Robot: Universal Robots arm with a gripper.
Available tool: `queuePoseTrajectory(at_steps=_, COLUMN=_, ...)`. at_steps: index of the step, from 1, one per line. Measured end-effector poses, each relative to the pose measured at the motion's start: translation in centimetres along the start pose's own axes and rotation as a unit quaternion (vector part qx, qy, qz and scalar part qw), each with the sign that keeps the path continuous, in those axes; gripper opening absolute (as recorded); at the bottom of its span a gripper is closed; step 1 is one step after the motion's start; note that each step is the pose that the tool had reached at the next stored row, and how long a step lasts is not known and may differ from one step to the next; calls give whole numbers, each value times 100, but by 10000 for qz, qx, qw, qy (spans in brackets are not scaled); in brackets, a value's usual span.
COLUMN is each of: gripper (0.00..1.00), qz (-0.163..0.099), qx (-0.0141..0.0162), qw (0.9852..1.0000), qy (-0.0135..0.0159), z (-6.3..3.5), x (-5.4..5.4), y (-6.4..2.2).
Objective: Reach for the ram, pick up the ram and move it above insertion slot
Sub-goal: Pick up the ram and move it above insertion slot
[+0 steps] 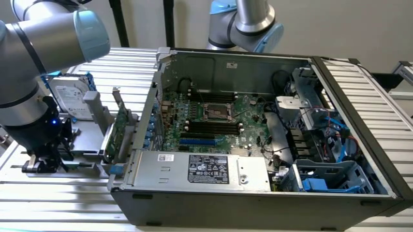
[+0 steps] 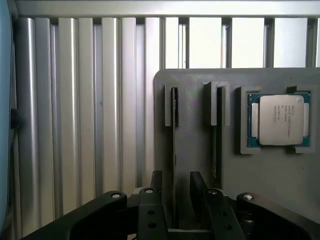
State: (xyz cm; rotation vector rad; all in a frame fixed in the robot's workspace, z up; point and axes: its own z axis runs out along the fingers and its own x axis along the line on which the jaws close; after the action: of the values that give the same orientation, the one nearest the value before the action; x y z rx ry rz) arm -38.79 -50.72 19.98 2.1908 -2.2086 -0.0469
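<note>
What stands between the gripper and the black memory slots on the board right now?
In the exterior view, the upright expansion card and the computer case's side wall stand between the gripper and the insertion slot.

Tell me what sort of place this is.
Probably a robotics lab bench set up for computer assembly: an open desktop computer case, a processor sitting in a grey parts fixture, and a robot arm over a slatted aluminium table.
</note>
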Motion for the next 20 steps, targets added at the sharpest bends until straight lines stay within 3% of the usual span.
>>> queuePoseTrajectory(at_steps=3, gripper=36, qz=-1, qx=-27, qw=10000, qy=0, z=11, x=0, y=9)
queuePoseTrajectory(at_steps=8, gripper=36, qz=-1, qx=-30, qw=10000, qy=1, z=19, x=0, y=12)
queuePoseTrajectory(at_steps=11, gripper=22, qz=-2, qx=-30, qw=10000, qy=0, z=20, x=0, y=12)
queuePoseTrajectory(at_steps=13, gripper=22, qz=-2, qx=-30, qw=10000, qy=1, z=20, x=0, y=12)
queuePoseTrajectory(at_steps=14, gripper=15, qz=-1, qx=-30, qw=10000, qy=0, z=20, x=0, y=12)
queuePoseTrajectory(at_steps=20, gripper=13, qz=-1, qx=-30, qw=10000, qy=0, z=20, x=0, y=12)
